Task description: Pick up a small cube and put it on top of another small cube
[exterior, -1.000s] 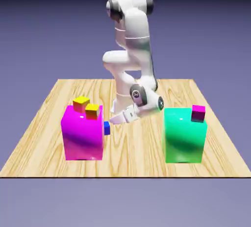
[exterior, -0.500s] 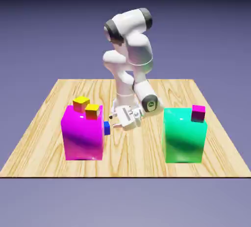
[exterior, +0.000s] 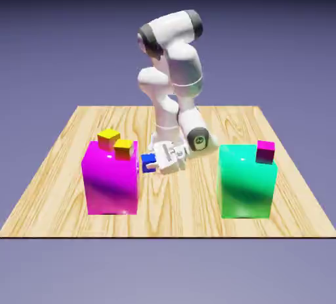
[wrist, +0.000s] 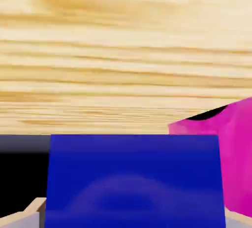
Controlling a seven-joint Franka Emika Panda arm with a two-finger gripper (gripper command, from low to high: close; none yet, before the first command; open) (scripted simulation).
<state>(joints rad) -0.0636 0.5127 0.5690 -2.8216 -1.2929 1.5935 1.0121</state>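
The small blue cube (exterior: 147,163) sits between the fingers of my gripper (exterior: 153,162), which is shut on it just right of the big magenta block (exterior: 110,179). In the hand view the blue cube (wrist: 133,178) fills the lower middle, and a grey fingertip (wrist: 27,215) shows at its left bottom corner. The magenta block (wrist: 231,153) stands close on that view's right. A small yellow cube (exterior: 108,138) and a small orange cube (exterior: 123,148) rest on top of the magenta block.
A big green block (exterior: 246,182) stands on the exterior view's right, with a small magenta cube (exterior: 265,152) on its top corner. The wooden table (exterior: 184,201) lies under everything, and its planks (wrist: 123,49) fill the hand view's top.
The gripper went from open beside the blue cube to shut on it. The cube has shifted slightly toward the exterior view's right, away from the magenta block's side.
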